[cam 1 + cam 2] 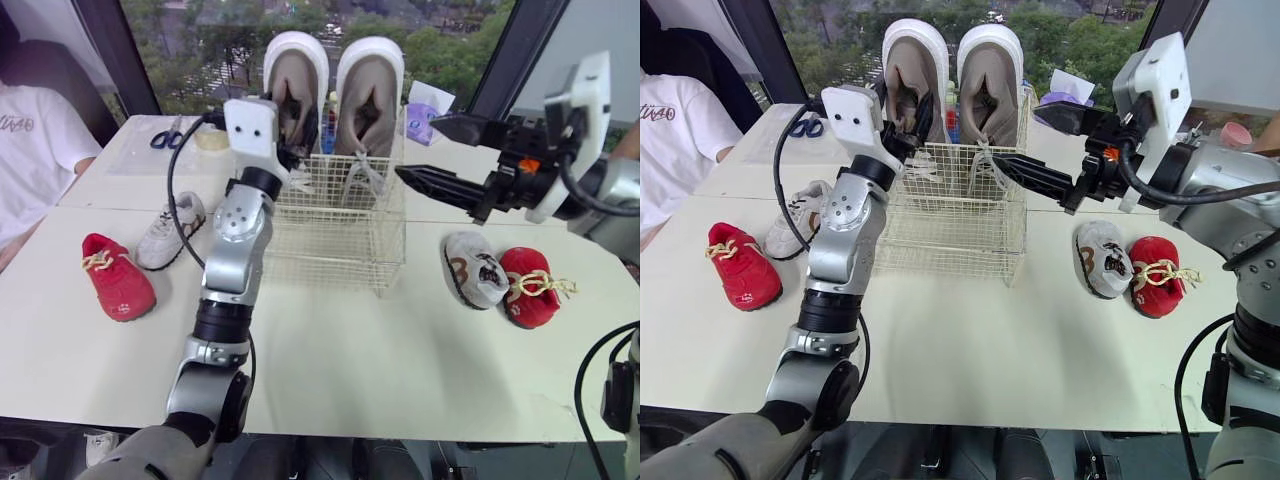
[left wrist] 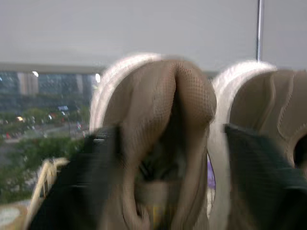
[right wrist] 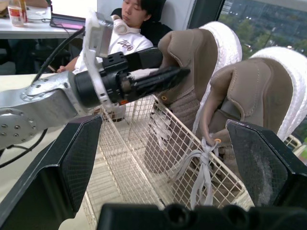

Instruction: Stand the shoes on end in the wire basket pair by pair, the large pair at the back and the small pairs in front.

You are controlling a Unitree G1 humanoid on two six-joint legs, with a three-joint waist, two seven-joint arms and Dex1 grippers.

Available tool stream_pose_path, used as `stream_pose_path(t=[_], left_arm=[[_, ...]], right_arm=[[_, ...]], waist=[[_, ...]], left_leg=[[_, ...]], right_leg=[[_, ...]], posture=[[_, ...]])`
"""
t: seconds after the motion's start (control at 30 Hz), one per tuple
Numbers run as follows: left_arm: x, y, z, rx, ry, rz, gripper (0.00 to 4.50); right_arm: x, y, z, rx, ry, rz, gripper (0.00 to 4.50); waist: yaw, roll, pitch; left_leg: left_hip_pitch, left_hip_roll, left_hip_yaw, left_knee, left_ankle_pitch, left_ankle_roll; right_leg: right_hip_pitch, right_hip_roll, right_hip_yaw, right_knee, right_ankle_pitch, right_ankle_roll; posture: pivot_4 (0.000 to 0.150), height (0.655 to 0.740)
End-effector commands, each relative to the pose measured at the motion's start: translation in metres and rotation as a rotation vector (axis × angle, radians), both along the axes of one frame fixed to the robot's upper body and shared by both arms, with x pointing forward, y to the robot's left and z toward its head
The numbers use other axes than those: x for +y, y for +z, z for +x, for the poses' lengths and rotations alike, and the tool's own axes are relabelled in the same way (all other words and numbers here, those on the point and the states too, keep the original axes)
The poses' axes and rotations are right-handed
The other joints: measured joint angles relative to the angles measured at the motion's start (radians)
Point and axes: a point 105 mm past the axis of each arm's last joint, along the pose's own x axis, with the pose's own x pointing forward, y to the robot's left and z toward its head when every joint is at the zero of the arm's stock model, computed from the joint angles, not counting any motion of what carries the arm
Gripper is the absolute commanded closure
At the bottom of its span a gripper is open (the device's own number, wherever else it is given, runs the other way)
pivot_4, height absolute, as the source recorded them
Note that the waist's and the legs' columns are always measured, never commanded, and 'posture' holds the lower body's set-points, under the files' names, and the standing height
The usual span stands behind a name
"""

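Two large taupe shoes with white soles, the left one [image 1: 295, 85] and the right one [image 1: 368, 95], stand on end at the back of the wire basket [image 1: 340, 250]. My left gripper [image 1: 293, 128] is open at the left large shoe [image 2: 163, 124], one finger on each side of its collar. My right gripper [image 1: 420, 150] hangs open and empty just right of the basket's top, facing the right large shoe [image 3: 249, 110]. On the table lie a red small shoe [image 1: 117, 277] and a white small sneaker [image 1: 172, 230] at the left, and a grey small shoe [image 1: 474, 268] and a red one [image 1: 530, 287] at the right.
Scissors [image 1: 167, 135] and a tape roll [image 1: 211, 138] lie behind the basket at the left, with a purple packet [image 1: 425, 112] at the back right. A person in a white shirt [image 1: 30, 150] sits at the table's left end. The basket's front half holds nothing.
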Motion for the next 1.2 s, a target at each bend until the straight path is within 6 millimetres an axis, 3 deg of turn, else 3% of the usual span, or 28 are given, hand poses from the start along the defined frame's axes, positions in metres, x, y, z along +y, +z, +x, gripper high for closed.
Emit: stream_pose_path(t=[0.03,0.17,0.3,0.5,0.7,0.8,0.93,1.03,1.2], left_arm=[[0.011,0.020,-0.034,-0.089,-0.072,0.113,0.04],[0.045,0.017,-0.057,0.019,-0.134,0.258,0.04],[0.066,0.008,-0.077,0.213,-0.294,0.267,0.04],[0.045,-0.030,-0.122,0.477,-0.652,0.233,0.04],[0.021,-0.070,-0.168,0.659,-0.880,0.212,0.04],[0.016,-0.080,-0.172,0.693,-0.886,0.213,0.04],[0.013,-0.083,-0.166,0.689,-0.869,0.189,0.04],[0.011,-0.085,-0.163,0.683,-0.861,0.199,0.04],[0.006,-0.086,-0.159,0.661,-0.849,0.205,0.04]], right_arm=[[-0.011,-0.010,-0.001,0.037,-0.034,-0.009,0.00],[-0.047,-0.030,0.012,0.081,-0.206,0.076,0.00],[-0.076,-0.041,0.020,0.010,-0.396,0.253,0.00],[-0.085,-0.086,0.018,0.005,-0.596,0.245,0.00],[-0.101,-0.139,0.003,0.085,-0.725,0.147,0.00],[-0.102,-0.154,0.003,0.120,-0.708,0.098,0.00],[-0.118,-0.168,0.011,0.182,-0.735,0.040,0.00],[-0.122,-0.171,0.015,0.202,-0.733,0.038,0.00],[-0.129,-0.201,0.022,0.318,-0.790,0.004,0.00]], waist=[[-0.001,0.000,0.000],[-0.002,0.001,0.000],[0.000,0.005,-0.002],[-0.001,0.007,-0.003],[-0.002,0.010,-0.005],[-0.002,0.011,-0.006],[0.000,0.013,-0.006],[-0.002,0.015,-0.006],[-0.001,0.015,-0.006]], left_leg=[[0.000,0.000,0.000,0.000,0.000,0.000],[0.000,0.000,0.000,-0.002,0.000,0.000],[0.001,0.000,0.000,-0.001,0.000,-0.001],[0.002,0.000,0.000,-0.001,0.001,-0.001],[0.005,0.000,0.000,-0.003,0.000,-0.004],[0.007,0.001,0.000,-0.003,0.000,-0.006],[0.022,0.002,0.000,-0.006,-0.001,-0.004],[0.022,0.002,0.000,-0.008,-0.002,-0.003],[0.021,0.002,0.001,-0.011,-0.002,-0.003]], right_leg=[[0.000,0.000,0.000,0.000,0.000,0.000],[-0.002,0.000,0.000,0.000,0.000,0.000],[0.000,0.001,0.001,0.000,0.000,-0.001],[0.000,0.001,0.000,0.000,0.000,0.000],[0.003,0.001,0.001,0.000,-0.002,-0.004],[0.003,0.001,0.001,0.001,-0.005,-0.009],[0.018,0.001,0.001,-0.006,-0.008,-0.012],[0.019,0.001,0.001,-0.011,-0.008,-0.012],[0.017,0.001,0.001,-0.013,-0.007,-0.012]], posture=[[0.150,0.7358],[0.150,0.7358],[0.150,0.7358],[0.150,0.7358],[0.150,0.7358],[0.150,0.7358],[0.150,0.7358],[0.150,0.7358],[0.150,0.7358]])
